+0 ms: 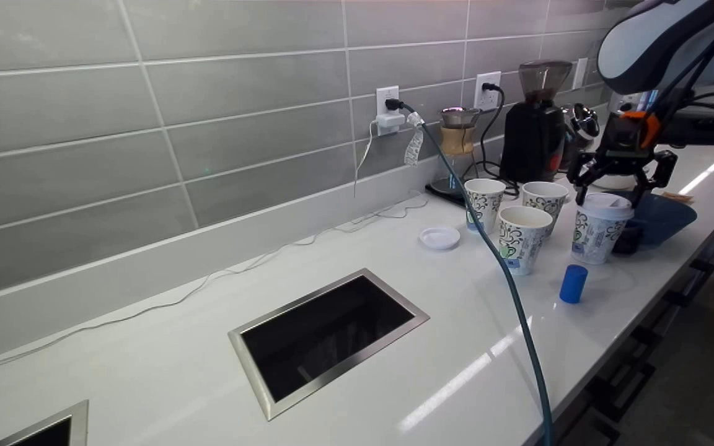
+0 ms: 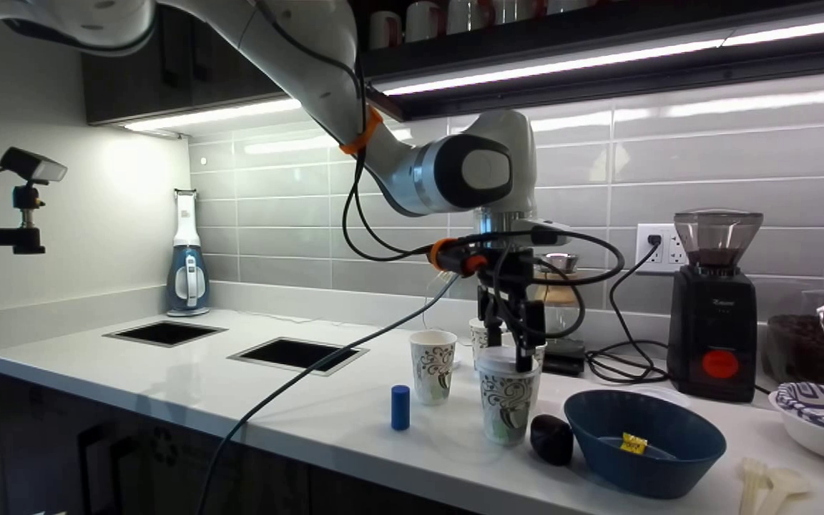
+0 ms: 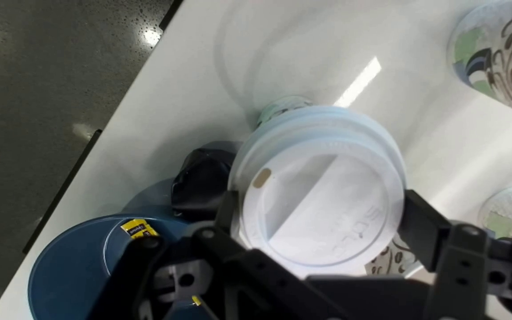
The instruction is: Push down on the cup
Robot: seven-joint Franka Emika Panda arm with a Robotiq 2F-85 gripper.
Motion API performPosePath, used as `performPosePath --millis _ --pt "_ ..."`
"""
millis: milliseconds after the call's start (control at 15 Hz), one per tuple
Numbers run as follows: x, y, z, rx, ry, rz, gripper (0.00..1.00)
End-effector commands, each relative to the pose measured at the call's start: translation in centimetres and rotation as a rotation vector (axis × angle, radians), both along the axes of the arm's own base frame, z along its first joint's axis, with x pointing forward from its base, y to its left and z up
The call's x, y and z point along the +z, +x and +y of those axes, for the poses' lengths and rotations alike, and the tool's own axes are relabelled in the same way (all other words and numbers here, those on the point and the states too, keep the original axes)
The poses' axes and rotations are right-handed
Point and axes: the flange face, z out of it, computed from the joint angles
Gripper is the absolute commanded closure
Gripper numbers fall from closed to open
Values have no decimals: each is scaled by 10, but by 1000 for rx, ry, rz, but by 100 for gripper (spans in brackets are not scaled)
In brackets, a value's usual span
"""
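Observation:
The cup [image 1: 594, 234] is white paper with faint print and a white lid [image 1: 606, 203] on top. It stands upright on the counter. In an exterior view the cup [image 2: 506, 411] is partly in front of another cup. In the wrist view its lid [image 3: 322, 204] fills the middle, and only a sliver of cup wall [image 3: 285, 106] shows. My gripper [image 1: 608, 197] points down over it, fingers spread wide at opposite sides of the lid. The gripper [image 3: 321, 211] seems close against both lid edges; whether it presses on them is not clear.
Three other patterned cups [image 1: 521, 244] stand beside it. A blue bottle [image 1: 573, 284], a dark object [image 2: 552, 438] and a blue bowl [image 2: 702, 450] are close by. A loose white lid [image 1: 439, 237] lies on the counter. A cable [image 1: 512, 291] crosses. A grinder [image 2: 712, 329] stands behind.

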Motion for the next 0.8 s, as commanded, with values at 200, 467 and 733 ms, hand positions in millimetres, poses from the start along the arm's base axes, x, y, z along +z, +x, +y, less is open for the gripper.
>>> performPosePath --millis 200,467,733 --pt "-17 5 1 -12 -1 35 13" --pt "-18 5 2 -11 -3 37 15" --pt "-22 5 2 -10 -6 43 12"
